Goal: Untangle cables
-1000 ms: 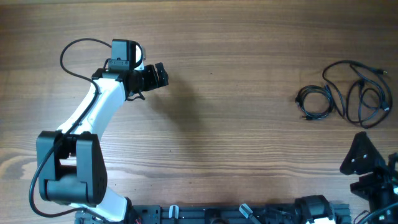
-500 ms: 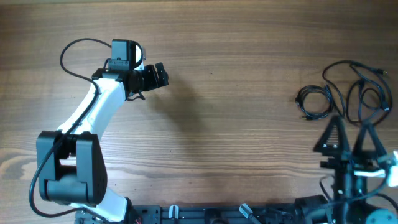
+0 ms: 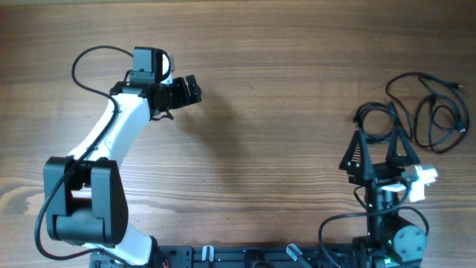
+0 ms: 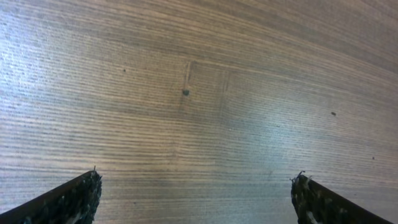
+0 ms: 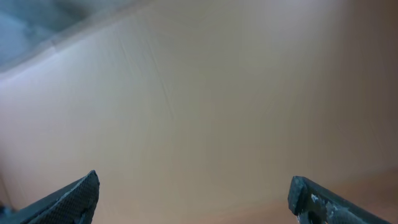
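Note:
The cables lie on the wooden table at the far right. One is a small tight coil (image 3: 375,121); beside it, thin black cords lie in bigger loose loops (image 3: 435,112) with small plug ends. My right gripper (image 3: 378,135) is just below the small coil, open, with its two dark fingers (image 3: 357,155) spread wide. The right wrist view shows only a blurred tan surface between the open right gripper (image 5: 194,193) tips, no cable. My left gripper (image 3: 190,90) is far off at the upper left. In its wrist view the left gripper (image 4: 196,193) is open over bare wood.
The left arm's white link (image 3: 119,130) slants across the left side, its own thick black wire (image 3: 85,63) looping above it. The arm bases and a rail (image 3: 260,257) run along the front edge. The table (image 3: 282,89) is wood-grained.
My right arm has come up from the bottom right corner and swung left, its open fingers now just below the small coil. The left arm has not moved.

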`<state>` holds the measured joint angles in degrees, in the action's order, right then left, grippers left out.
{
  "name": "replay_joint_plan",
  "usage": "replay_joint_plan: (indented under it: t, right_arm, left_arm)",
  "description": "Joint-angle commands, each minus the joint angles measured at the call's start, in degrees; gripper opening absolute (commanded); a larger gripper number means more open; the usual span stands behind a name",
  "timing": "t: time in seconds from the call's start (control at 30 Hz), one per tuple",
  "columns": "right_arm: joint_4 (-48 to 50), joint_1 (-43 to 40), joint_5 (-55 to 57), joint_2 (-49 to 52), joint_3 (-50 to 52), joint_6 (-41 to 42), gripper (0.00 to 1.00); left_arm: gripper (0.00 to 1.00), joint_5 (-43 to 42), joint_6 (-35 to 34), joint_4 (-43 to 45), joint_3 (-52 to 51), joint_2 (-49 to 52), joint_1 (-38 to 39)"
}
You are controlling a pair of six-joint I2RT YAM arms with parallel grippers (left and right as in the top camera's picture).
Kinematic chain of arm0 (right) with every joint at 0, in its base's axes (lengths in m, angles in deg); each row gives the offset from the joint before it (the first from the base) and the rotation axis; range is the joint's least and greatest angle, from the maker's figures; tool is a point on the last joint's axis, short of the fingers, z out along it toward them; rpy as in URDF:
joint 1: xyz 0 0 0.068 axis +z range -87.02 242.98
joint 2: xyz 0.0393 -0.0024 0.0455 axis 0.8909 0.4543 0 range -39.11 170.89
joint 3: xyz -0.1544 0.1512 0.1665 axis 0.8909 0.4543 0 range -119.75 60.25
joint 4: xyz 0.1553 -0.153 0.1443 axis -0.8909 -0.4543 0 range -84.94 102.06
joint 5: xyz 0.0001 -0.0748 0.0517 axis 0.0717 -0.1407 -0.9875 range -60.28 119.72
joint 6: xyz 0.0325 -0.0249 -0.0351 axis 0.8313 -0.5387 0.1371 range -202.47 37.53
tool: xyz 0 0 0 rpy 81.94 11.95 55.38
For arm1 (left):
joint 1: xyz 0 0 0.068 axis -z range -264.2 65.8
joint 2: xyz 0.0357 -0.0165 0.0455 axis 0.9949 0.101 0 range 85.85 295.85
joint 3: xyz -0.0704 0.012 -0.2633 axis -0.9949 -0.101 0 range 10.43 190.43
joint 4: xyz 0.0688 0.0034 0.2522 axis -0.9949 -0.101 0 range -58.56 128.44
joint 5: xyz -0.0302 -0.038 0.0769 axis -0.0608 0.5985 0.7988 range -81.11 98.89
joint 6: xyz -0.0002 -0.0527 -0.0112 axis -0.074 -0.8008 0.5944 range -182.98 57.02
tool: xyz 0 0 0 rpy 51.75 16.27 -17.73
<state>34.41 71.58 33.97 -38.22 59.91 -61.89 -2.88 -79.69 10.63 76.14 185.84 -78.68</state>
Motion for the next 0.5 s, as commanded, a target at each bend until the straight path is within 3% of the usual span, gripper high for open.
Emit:
replay_joint_plan:
  t: [0.0, 0.17, 0.27, 0.47]
  right_arm:
    - [-6.2, 0.2, -2.0, -0.7, 0.0, -3.2, 1.00]
    - [-22.2, 0.2, -2.4, -0.7, 0.0, -9.6, 1.00]
    - [-22.2, 0.2, -6.3, -0.7, 0.0, -20.0, 1.00]
    - [-22.2, 0.2, -6.1, -0.7, 0.0, -20.6, 1.00]
  left_arm:
    - [1.00, 0.7, -0.5, 0.2, -0.5, -0.4, -0.1]
    - [1.00, 0.7, -0.5, 0.2, -0.5, -0.4, -0.1]
    - [1.00, 0.7, -0.5, 0.2, -0.5, -0.4, -0.1]
    - [1.00, 0.7, -0.5, 0.2, -0.5, -0.4, -0.1]
